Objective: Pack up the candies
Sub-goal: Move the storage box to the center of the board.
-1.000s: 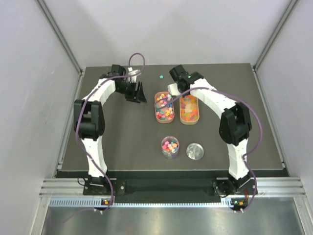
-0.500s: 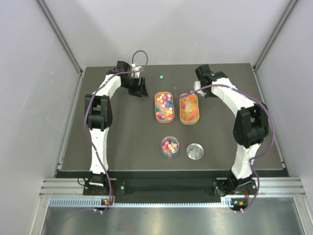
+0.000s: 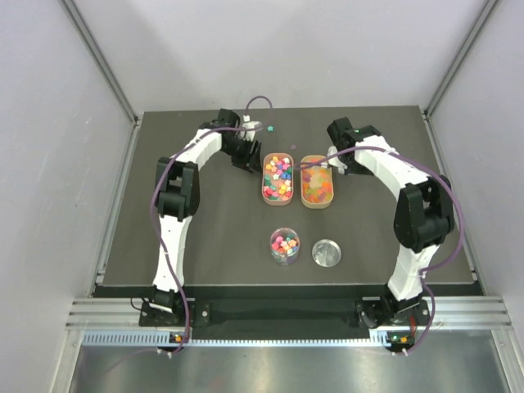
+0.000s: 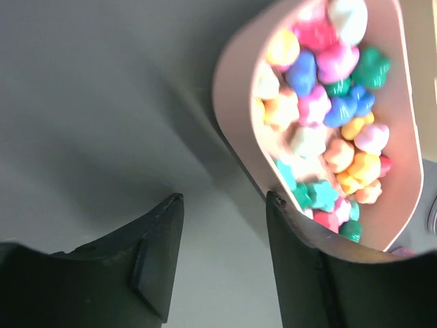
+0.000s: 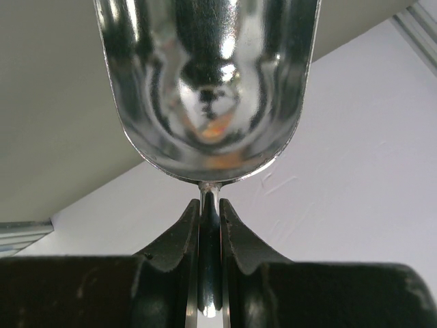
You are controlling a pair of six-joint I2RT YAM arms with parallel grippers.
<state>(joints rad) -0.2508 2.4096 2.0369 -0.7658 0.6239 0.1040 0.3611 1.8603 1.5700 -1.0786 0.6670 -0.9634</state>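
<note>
Candies (image 4: 321, 130) lie heaped in a pink oval tray (image 4: 232, 102), just ahead of the left gripper (image 4: 224, 199).
The left gripper's jaws stand apart over the table (image 4: 82, 102) (dark grey). The tray's rim lies just beside its right-hand finger, and the pink, yellow, blue, green and orange sweets sit beyond that finger. The right gripper (image 5: 209, 205) is clamped on the thin handle of a metal scoop (image 5: 205, 82), whose bowl juts straight out past its fingertips. Nearer the arm bases than both grippers, a small clear jar (image 3: 285, 246) also holds candies, with a round lid (image 3: 327, 253) beside it.
</note>
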